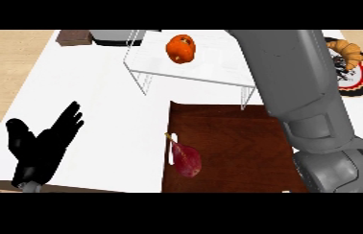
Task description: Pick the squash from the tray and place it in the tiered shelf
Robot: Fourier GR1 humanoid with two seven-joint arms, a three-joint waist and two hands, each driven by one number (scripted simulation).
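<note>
Orange squash (181,49) is sitting on the tiered shelf (212,70), beyond the brown tray (234,132). Left hand (39,149) is resting with fingers straight, holding nothing; right hand is hiding from view.

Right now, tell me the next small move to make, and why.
Probably draw the right forearm back toward the body, clear of the tiered shelf. The orange squash already sits on the shelf's top level, off the brown tray, and nothing grips it. The right hand is out of view. The left hand rests open at lower left.
</note>
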